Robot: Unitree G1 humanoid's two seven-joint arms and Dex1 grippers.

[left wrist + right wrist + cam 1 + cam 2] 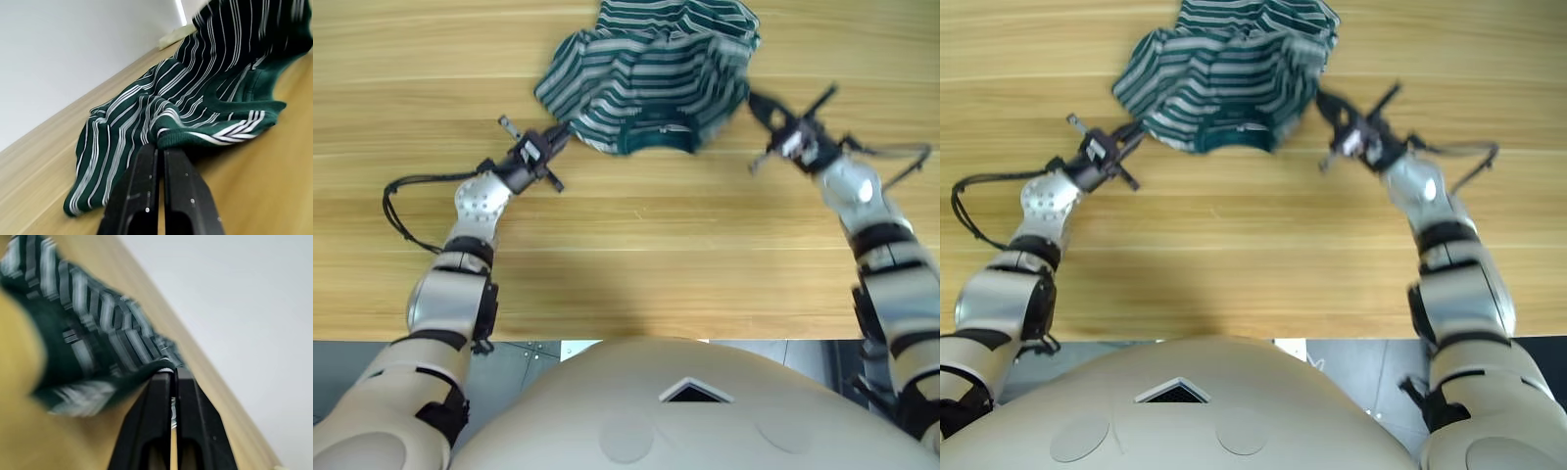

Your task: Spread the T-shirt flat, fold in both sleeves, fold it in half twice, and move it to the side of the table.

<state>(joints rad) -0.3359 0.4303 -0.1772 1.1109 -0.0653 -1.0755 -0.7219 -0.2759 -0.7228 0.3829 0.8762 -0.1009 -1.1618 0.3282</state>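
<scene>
A dark green T-shirt [651,73] with white stripes lies crumpled at the far middle of the wooden table [636,255], collar towards me. My left gripper [560,135] is at the shirt's near left edge. In the left wrist view its fingers [146,181] are shut, with the striped shoulder [195,137] pinched at their tips. My right gripper [754,101] is at the shirt's right edge, slightly off the table. It is shut on a fold of the fabric [83,333], and a white stripe shows between the fingers [159,421].
Bare wood stretches from the shirt to the table's near edge [607,338]. A pale wall [73,49] stands behind the table's far side. Black cables [401,196] loop out from both wrists.
</scene>
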